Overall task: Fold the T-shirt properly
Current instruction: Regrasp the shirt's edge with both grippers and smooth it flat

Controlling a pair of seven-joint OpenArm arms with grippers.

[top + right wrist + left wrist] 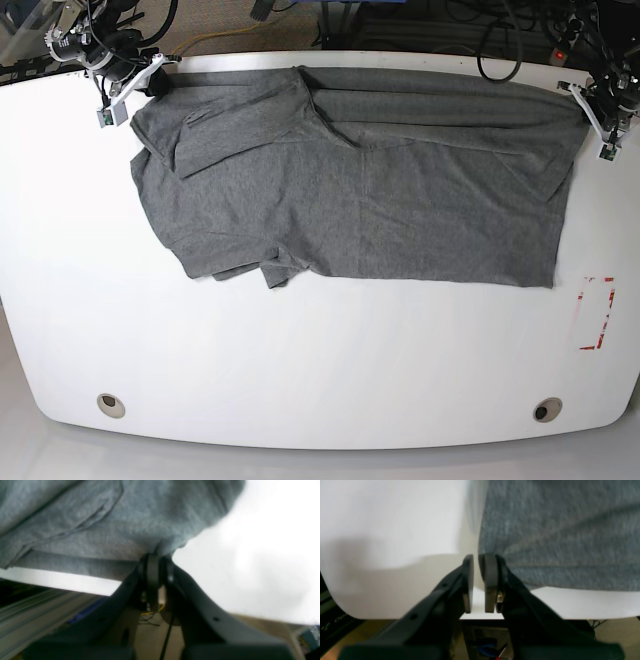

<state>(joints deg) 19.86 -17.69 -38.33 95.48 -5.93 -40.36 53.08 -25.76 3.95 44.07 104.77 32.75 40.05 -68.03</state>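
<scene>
T-shirt [400, 190] long axis across worktop [300, 380], far edge. Right jaws [156, 562] pinch sleeve-end corner; left jaws [477, 562] nearly closed beside hem corner — nothing between.

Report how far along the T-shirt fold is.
Done: the T-shirt lies folded once lengthwise along the far edge of the white table, one sleeve doubled over on the base view's left. In hand: the right tool is shut on a far corner of the cloth; the left tool sits nearly closed beside the other corner, with nothing visibly between its jaws. Left: the sleeve end is uneven, and no crosswise fold shows.
</scene>
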